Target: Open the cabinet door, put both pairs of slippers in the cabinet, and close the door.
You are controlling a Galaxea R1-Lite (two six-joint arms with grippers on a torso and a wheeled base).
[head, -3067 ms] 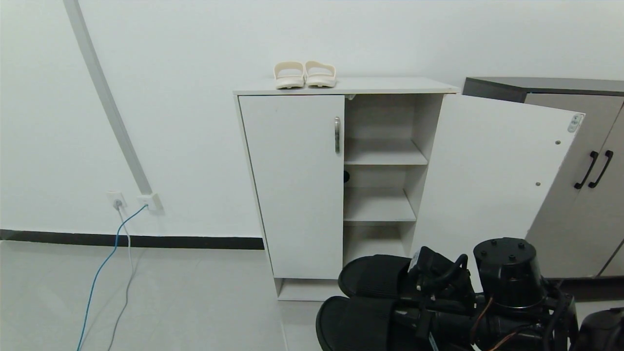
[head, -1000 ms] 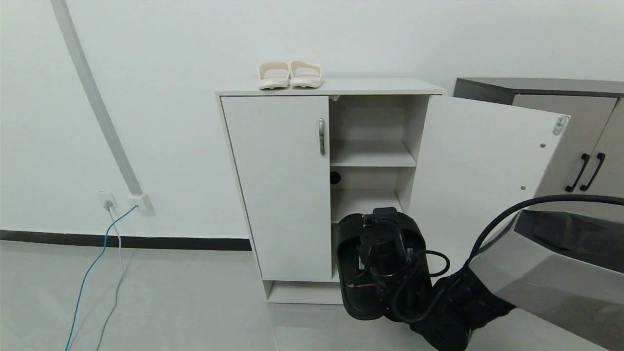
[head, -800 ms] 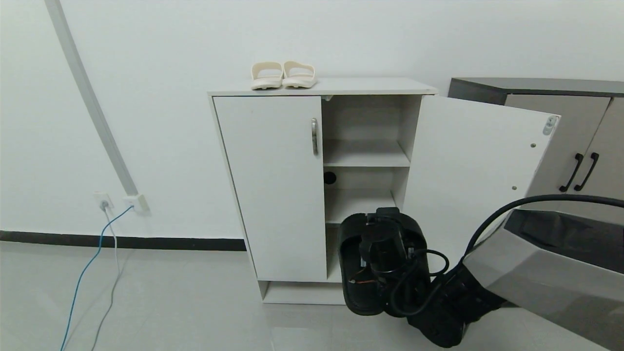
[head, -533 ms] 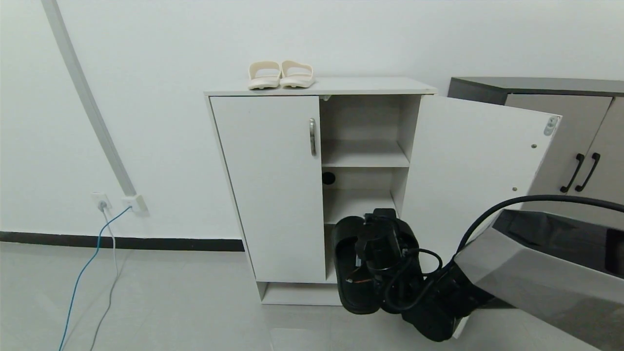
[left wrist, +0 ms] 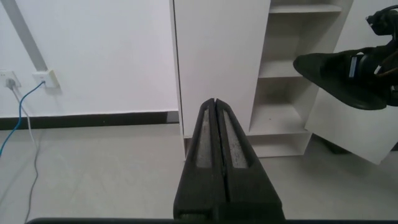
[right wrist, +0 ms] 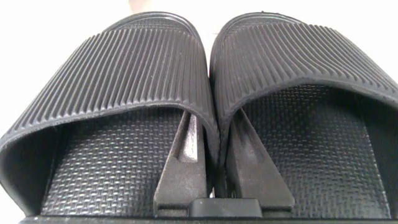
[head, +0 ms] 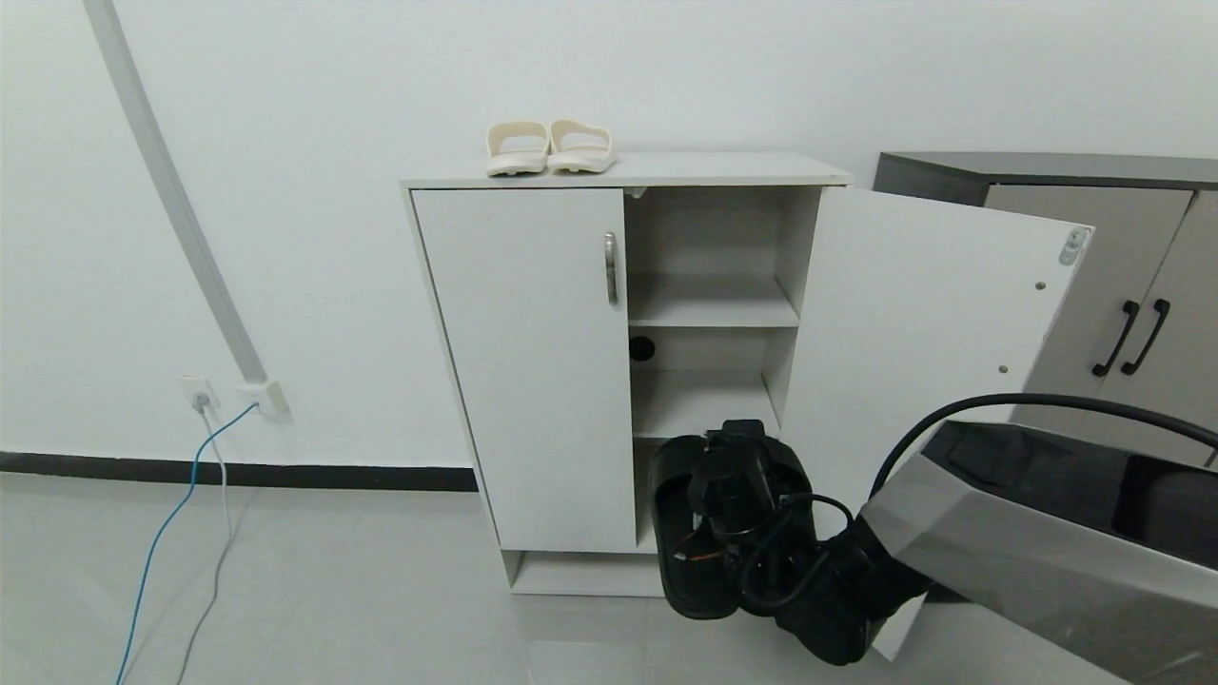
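1. Head view, from the front: your white cabinet stands against the wall. Its left door is closed, with a metal handle at the inner edge. Its right door is swung wide, baring the shelves.
2. A grey cabinet sits just beyond the open door. Blue and grey cables trail from a wall socket across the floor, well to the left.
3. The closed left door and the open right door flank the only way in. The black slippers hang in that gap, off the floor, before the lower compartments.
4. The pair lies side by side with footbeds up. Its long axis runs into the cabinet, toes leading and heels toward you. The toes are near the lower shelf's front edge; whether they touch it cannot be told.
5. Up close, the black slippers show broad ribbed straps and pebbled footbeds.
6. Your right gripper grasps them with one finger inside each slipper, pinching the two touching inner sides together.
7. Your left gripper sits low before the closed door, its fingers pressed together on nothing.
8. The cream slippers rest side by side on the cabinet's top, above the left door.
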